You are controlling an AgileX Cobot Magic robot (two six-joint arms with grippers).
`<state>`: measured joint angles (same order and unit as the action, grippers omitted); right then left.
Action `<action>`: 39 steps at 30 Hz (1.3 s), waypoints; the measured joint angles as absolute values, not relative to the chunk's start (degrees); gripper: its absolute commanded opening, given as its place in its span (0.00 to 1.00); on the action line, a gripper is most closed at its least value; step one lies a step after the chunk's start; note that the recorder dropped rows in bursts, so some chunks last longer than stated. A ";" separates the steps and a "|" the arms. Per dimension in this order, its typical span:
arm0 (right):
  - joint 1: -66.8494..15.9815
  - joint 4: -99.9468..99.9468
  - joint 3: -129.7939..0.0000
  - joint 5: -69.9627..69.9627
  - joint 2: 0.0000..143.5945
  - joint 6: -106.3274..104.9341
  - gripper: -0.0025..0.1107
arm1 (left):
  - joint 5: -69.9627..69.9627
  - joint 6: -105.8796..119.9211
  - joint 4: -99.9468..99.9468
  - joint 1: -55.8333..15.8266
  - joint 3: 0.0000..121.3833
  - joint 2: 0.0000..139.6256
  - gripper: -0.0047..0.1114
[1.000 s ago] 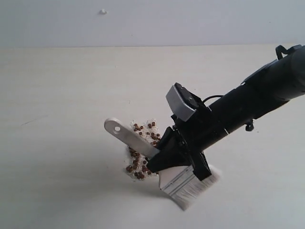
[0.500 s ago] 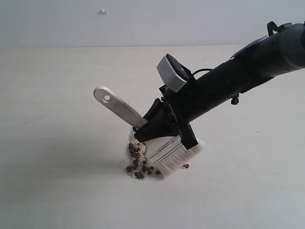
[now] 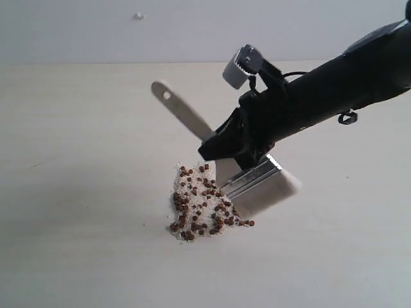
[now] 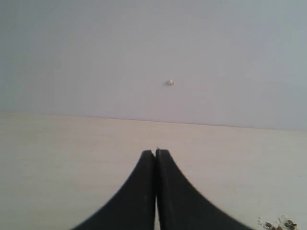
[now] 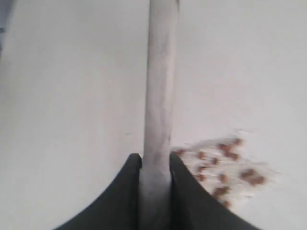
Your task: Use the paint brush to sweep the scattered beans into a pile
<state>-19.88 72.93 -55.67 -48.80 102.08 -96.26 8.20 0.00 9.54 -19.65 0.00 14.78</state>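
Nearest, on the pale wooden table (image 3: 77, 192), the tiny round reddish-brown beans (image 3: 202, 205) lie gathered in one patch among fine whitish crumbs, with a few strays at its near right edge. Just right of the patch is the flat wide paint brush (image 3: 253, 183), its silver ferrule tilted; I cannot tell whether its off-white bristles touch the table. The black right gripper (image 3: 221, 146) is clamped on the pale wooden handle, whose holed end points far-left. The black left gripper (image 4: 155, 155) has its jaws pressed together, empty. Farthest, a grey wall (image 3: 257, 25) bears a small white speck (image 3: 138, 15).
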 measured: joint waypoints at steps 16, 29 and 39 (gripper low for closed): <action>-52.12 86.50 -33.37 41.88 84.23 -64.48 0.02 | 8.41 0.00 9.54 -19.65 0.00 14.78 0.04; -65.18 81.29 -30.24 64.61 108.10 -30.61 0.02 | 8.53 0.00 9.54 -19.65 0.00 14.78 0.04; -65.22 81.29 -40.71 59.35 112.10 -30.83 0.02 | 8.53 0.00 9.54 -19.65 0.00 14.78 0.04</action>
